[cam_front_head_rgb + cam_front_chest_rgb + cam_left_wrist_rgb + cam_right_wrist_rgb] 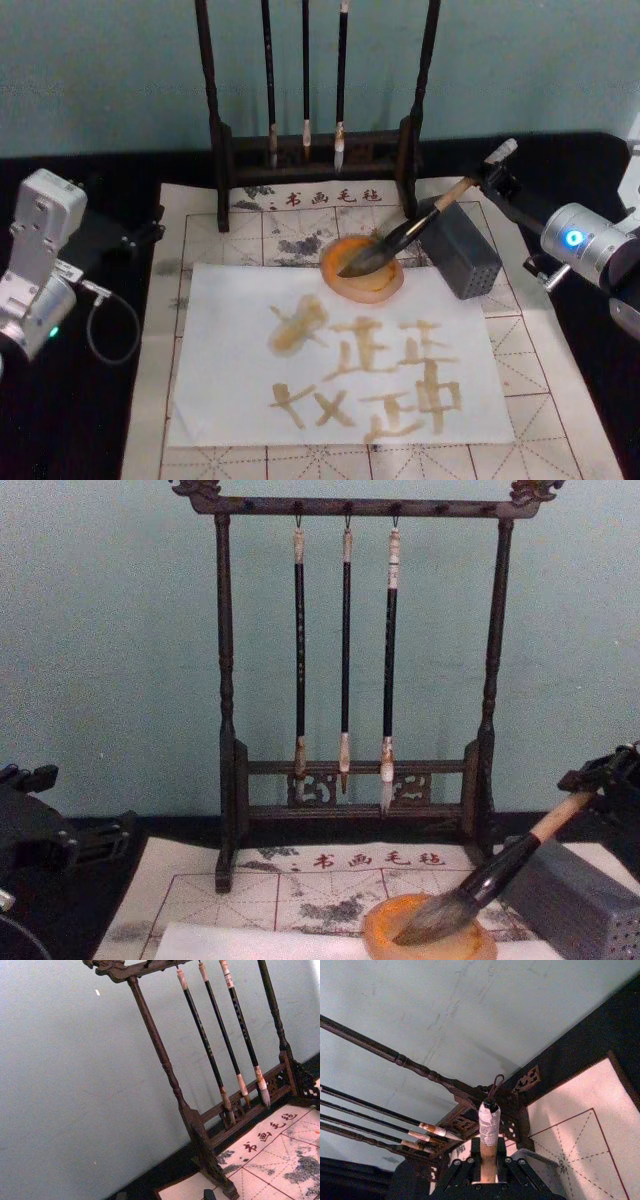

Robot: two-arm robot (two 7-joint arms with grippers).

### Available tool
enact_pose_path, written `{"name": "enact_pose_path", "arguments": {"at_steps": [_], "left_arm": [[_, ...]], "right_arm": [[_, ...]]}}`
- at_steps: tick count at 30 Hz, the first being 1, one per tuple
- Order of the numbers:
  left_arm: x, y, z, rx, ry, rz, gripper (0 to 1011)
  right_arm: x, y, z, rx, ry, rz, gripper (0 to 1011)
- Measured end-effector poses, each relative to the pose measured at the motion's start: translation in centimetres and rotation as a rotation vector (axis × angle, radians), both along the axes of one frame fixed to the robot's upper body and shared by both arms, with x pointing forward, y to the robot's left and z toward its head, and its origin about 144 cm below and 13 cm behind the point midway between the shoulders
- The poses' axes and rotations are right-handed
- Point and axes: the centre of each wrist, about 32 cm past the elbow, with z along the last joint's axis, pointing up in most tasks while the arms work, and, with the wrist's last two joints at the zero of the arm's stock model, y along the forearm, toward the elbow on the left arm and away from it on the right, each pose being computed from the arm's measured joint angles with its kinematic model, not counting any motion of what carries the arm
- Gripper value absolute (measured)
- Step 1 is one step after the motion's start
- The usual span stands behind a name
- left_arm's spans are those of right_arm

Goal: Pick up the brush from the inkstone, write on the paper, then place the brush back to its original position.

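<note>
The brush [400,238] lies slanted with its grey-brown bristles in the orange inkstone [335,275], and its wooden handle rises to the right over the grey block. My right gripper [492,180] sits near the handle's white-capped end and is shut on it; the right wrist view shows the handle [489,1157] between the fingers [462,1172]. The white paper [230,300] lies in front of the inkstone and carries several pale orange strokes. From the chest, the brush [500,870] leans up out of the inkstone [385,930]. My left gripper [135,235] is parked at the mat's left edge.
A grey perforated block [465,255] stands right of the inkstone under the handle. A dark wooden rack [315,165] with three slim hanging brushes [345,650] stands behind. The cream gridded felt mat [200,230] lies under everything on the black table.
</note>
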Motion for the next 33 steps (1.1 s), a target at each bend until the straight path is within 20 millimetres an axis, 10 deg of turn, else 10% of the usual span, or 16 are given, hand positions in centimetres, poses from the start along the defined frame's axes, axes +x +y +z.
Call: {"name": "enact_pose_path", "arguments": {"at_steps": [14, 33], "left_arm": [[0.0, 0.0, 0.0, 0.0, 0.0, 0.0, 1001], [0.0, 0.0, 0.0, 0.0, 0.0, 0.0, 1001]], "right_arm": [[0.02, -0.03, 0.04, 0.003, -0.001, 0.0, 197], [0.0, -0.04, 0.01, 0.004, -0.001, 0.001, 748]]}}
